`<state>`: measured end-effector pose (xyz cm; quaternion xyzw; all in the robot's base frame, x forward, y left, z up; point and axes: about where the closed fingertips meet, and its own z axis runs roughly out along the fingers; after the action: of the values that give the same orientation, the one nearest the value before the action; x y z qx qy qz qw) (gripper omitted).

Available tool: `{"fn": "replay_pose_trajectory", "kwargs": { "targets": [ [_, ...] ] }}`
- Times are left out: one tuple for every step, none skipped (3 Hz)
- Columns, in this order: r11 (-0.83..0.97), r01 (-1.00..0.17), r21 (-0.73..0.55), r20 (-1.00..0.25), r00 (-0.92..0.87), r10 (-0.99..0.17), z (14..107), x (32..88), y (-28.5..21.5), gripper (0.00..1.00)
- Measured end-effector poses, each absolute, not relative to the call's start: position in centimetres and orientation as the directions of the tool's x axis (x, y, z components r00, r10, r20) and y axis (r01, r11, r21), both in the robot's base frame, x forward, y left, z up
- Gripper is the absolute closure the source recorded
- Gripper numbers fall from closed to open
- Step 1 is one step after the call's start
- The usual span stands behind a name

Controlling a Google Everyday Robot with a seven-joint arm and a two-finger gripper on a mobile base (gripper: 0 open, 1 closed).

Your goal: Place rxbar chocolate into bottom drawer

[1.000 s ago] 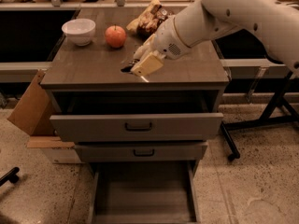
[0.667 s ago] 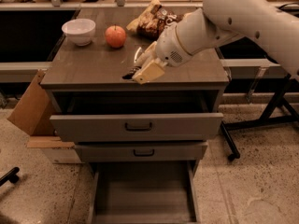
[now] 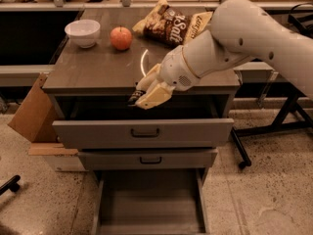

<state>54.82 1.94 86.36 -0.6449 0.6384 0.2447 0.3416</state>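
The cabinet [image 3: 98, 75] is filling the middle of the view, and my arm [image 3: 254, 38] is reaching in across it from 2 o'clock. A second ago that arm was holding its load over the cabinet top. Now it is swinging toward 6 o'clock, and my gripper [image 3: 143, 96] is hanging just past the front edge, above the partly pulled top drawer [image 3: 142, 131]. I am taking that to mean the carry is under way, with the lift done and the lowering remaining.

The bottom drawer [image 3: 149, 204] is standing pulled out and open at 6 o'clock from the gripper, well below it, with the middle drawer [image 3: 146, 158] lying between. I am judging that I need to come out farther from the cabinet front before descending.

On the top, the chip bag [image 3: 171, 26] is lying at 1 o'clock from the gripper, the apple [image 3: 121, 37] at 11 and the bowl [image 3: 82, 32] at 10.

My gripper is clenching the rxbar chocolate [image 3: 133, 98], which is poking out past the fingertips toward 8 o'clock. It is showing only as a small, thin, dark sliver, mostly hidden by the cream fingers [image 3: 155, 96]. I cannot make out any lettering on it.
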Motion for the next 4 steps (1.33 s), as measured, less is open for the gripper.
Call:
{"fn": "replay_pose_trajectory", "kwargs": {
  "targets": [
    [0.048, -0.991, -0.128, -0.752, 0.065, -0.656, 86.4, 54.8, 1.9, 1.00],
    [0.021, -0.992, -0.126, -0.749, 0.082, -0.657, 84.6, 53.6, 1.9, 1.00],
    [0.024, -0.991, -0.129, -0.755, 0.082, -0.650, 82.1, 51.1, 1.2, 1.00],
    [0.046, -0.993, -0.105, -0.739, 0.047, -0.672, 78.3, 48.4, 0.0, 1.00]
  ]
}}
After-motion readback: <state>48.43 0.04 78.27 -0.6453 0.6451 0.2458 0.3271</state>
